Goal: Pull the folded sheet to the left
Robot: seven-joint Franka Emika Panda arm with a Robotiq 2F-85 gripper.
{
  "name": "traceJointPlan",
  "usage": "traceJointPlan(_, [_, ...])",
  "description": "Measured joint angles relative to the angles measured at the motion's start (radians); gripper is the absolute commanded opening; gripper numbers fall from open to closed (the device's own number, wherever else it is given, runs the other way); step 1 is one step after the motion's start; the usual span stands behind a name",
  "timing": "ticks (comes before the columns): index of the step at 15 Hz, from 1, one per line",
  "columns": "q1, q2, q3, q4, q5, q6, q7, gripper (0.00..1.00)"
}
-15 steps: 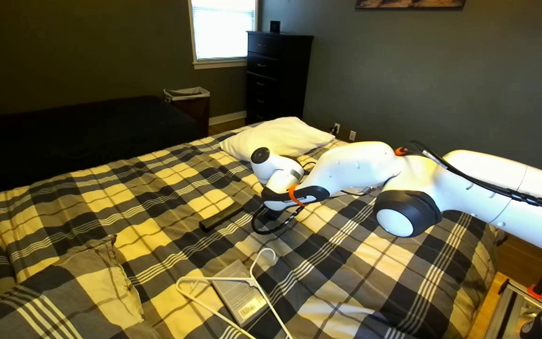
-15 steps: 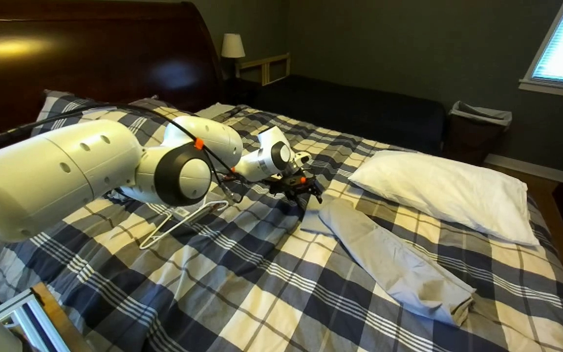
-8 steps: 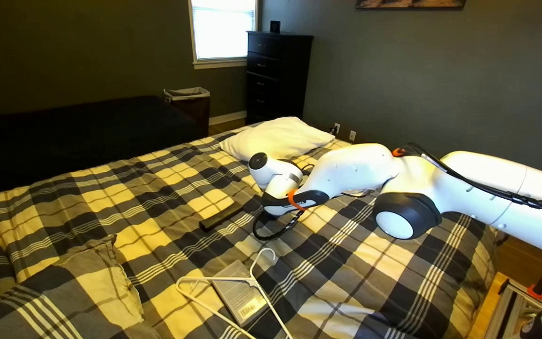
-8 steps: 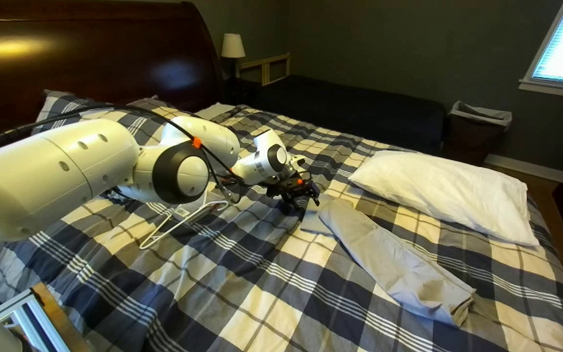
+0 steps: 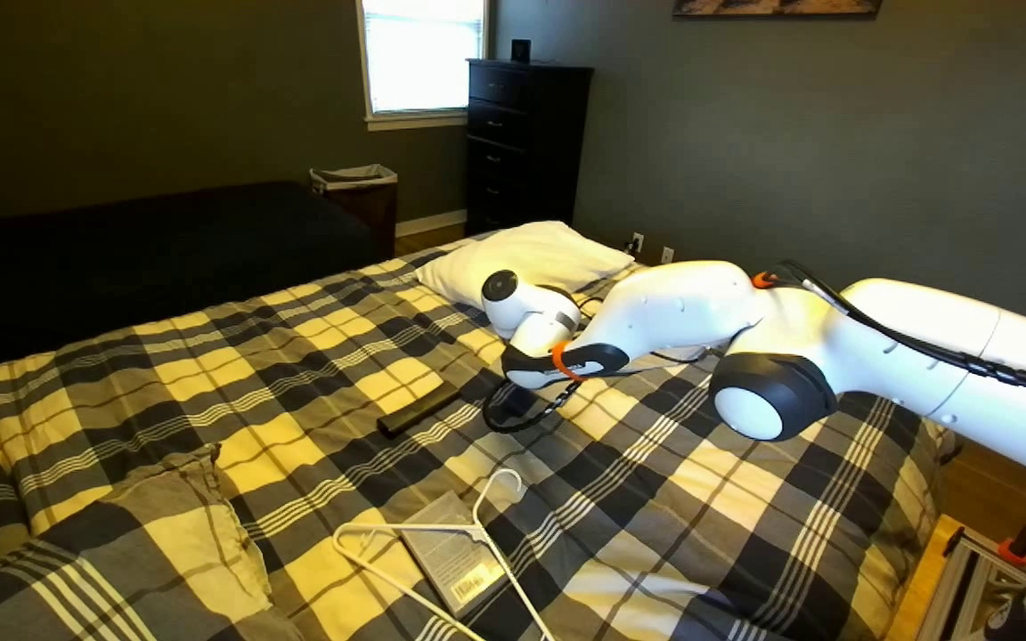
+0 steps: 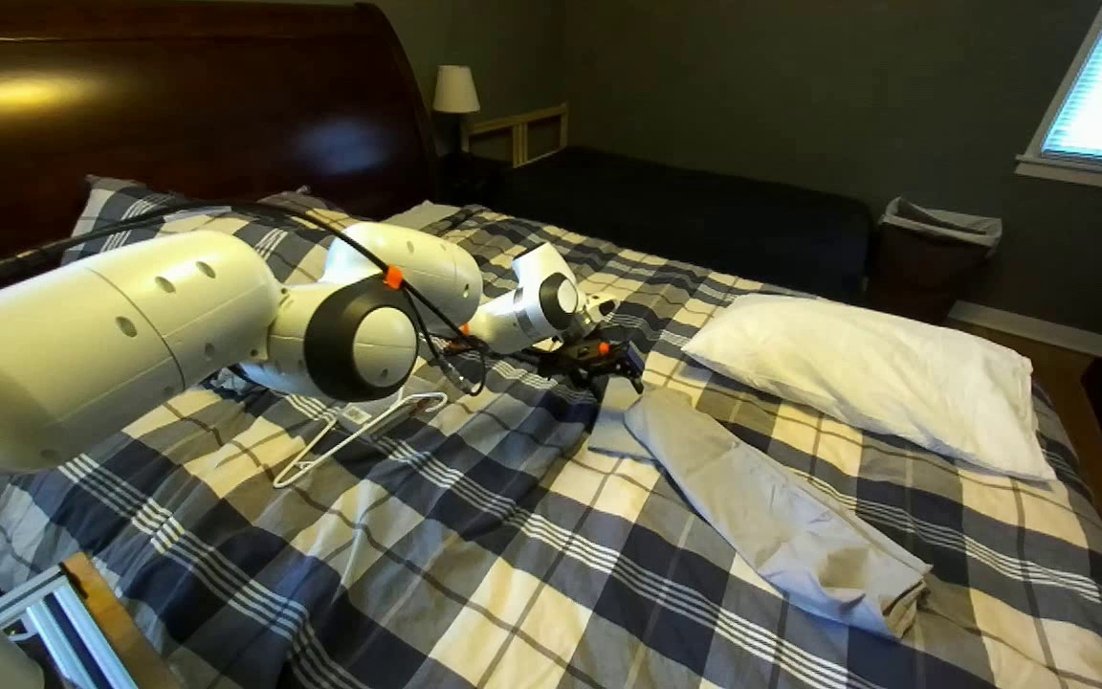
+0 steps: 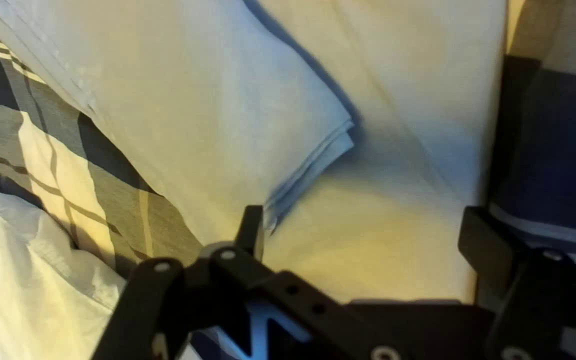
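We find sheet on bed, near pillow, one end overlying flat cloth. Gripper at that end, jaws spread wide, nothing pinched; contact unclear. We judge spread meant to straddle flat cloth before pulling. Sheet plain grey, long, slightly puffed, edges layered; pillow white, rumpled.

Free room over bedspread between hand and hanger; pillow opposite.

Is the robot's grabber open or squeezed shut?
The gripper is open: in the wrist view its black fingers stand wide apart, with a broad gap between the tips.
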Motion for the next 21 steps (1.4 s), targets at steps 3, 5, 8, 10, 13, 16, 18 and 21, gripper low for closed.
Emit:
traceJointPlan(3, [-0.001,0.001,0.0,-0.004,0.0,-0.002,0.0,1.0])
traceJointPlan(5, [-0.001,0.002,0.002,-0.012,0.0,-0.002,0.0,1.0])
traceJointPlan(8, [0.004,0.003,0.006,-0.022,0.0,-0.002,-0.001,1.0])
traceJointPlan(10, [0.009,0.003,0.008,-0.03,0.0,-0.002,-0.003,1.0])
traceJointPlan(13, [0.014,0.003,0.012,-0.041,0.0,-0.002,-0.004,1.0])
traceJointPlan(16, [0.015,0.004,0.014,-0.057,0.0,-0.002,-0.004,1.0])
traceJointPlan(18, [0.012,0.004,0.015,-0.068,0.001,-0.003,-0.003,0.99])
traceJointPlan(21, [0.005,0.005,0.015,-0.083,0.002,-0.008,-0.002,0.7])
